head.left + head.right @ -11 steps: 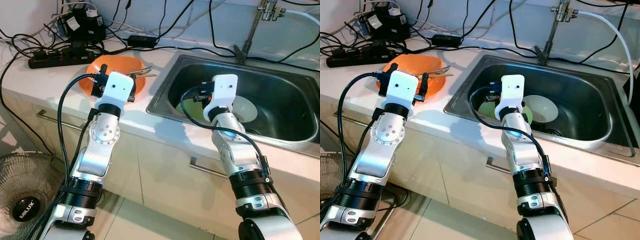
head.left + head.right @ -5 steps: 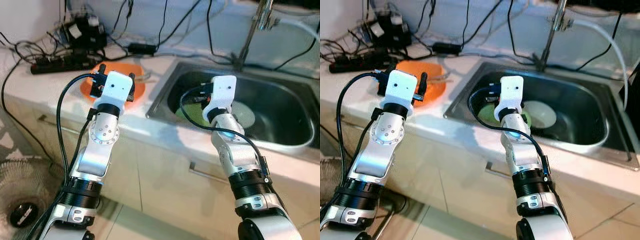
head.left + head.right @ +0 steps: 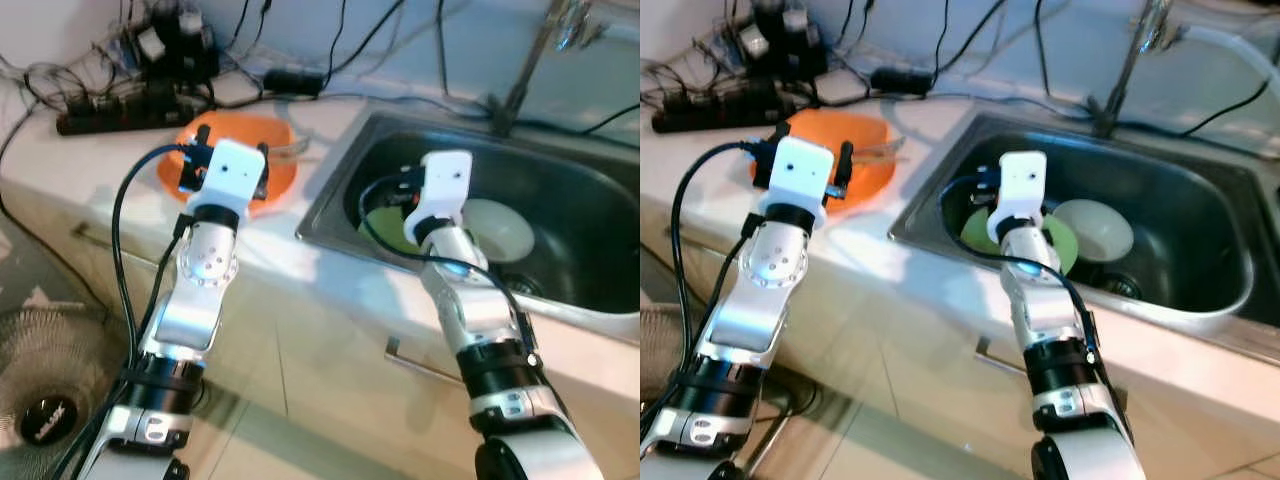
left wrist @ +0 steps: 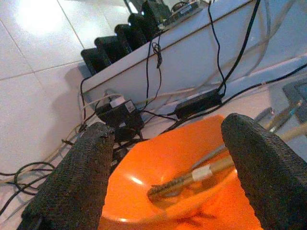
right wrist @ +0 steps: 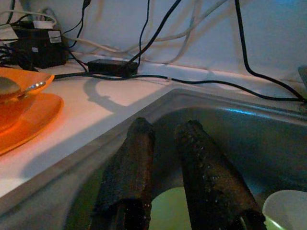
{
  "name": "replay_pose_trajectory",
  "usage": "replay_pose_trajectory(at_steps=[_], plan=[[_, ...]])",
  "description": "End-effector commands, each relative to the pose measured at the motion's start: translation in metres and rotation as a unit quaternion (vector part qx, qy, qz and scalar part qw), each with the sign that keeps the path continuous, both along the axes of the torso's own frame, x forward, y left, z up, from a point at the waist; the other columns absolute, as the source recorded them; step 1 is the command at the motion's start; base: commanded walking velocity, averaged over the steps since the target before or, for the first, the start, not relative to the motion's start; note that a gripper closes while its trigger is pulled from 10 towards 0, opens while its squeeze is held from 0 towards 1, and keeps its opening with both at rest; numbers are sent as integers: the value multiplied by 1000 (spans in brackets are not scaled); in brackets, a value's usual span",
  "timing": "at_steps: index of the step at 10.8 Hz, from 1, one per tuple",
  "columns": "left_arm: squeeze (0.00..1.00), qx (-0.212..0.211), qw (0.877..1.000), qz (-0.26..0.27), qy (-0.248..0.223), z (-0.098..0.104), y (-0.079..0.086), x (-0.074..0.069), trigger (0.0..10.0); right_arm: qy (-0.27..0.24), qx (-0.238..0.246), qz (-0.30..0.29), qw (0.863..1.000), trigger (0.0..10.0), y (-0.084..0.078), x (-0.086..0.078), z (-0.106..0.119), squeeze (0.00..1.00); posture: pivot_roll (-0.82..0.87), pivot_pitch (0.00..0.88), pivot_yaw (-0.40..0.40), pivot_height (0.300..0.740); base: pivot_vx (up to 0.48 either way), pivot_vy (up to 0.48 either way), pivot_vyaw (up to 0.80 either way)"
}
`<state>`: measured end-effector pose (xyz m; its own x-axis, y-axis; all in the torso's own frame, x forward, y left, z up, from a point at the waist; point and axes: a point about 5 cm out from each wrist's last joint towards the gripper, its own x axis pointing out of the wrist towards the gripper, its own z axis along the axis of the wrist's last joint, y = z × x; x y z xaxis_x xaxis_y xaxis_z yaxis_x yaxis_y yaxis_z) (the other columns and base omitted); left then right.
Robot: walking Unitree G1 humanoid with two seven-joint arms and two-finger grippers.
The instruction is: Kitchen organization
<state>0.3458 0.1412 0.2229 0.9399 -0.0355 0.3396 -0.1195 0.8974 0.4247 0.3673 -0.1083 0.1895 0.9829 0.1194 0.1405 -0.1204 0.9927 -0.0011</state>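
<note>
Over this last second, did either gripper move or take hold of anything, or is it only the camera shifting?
Mostly the camera: the whole picture shifts and blurs. The left gripper stays open above the orange bowl, holding nothing. The right gripper stays nearly closed and empty over the sink, above the green plate. Nothing was grasped or released; the white bowl and the utensils in the orange bowl lie as before.

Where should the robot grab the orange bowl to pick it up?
Probably by the near rim of the orange bowl, coming from above and in front. The left gripper already hovers open there, one finger either side. The rim is thin, and the utensils lean out over the right side, so the near edge is free.
</note>
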Motion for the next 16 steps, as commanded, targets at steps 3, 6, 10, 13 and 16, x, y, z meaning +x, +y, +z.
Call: replay_pose_trajectory(at_steps=[3,6,10,13,16], plan=[[0,-2,1000,-1,-12,5,-2,0,10000,1,3,0,1000,10000,-1,0,-1,0,183,27,-2,740,0,0,0],[0,-8,1000,9,-9,4,-1,1,10000,2,4,1,1000,10000,0,0,-1,0,184,24,-4,740,0,0,0],[0,-11,1000,-1,-4,4,-3,0,10000,4,3,3,1000,10000,1,0,-2,0,184,24,-6,740,360,0,0],[0,-11,1000,2,-9,5,-3,0,10000,5,3,2,1000,10000,1,0,-2,0,183,28,-6,740,480,0,0],[0,-11,1000,2,-12,6,-2,0,10000,6,4,1,1000,10000,1,0,-3,0,183,31,-4,740,0,0,0]])
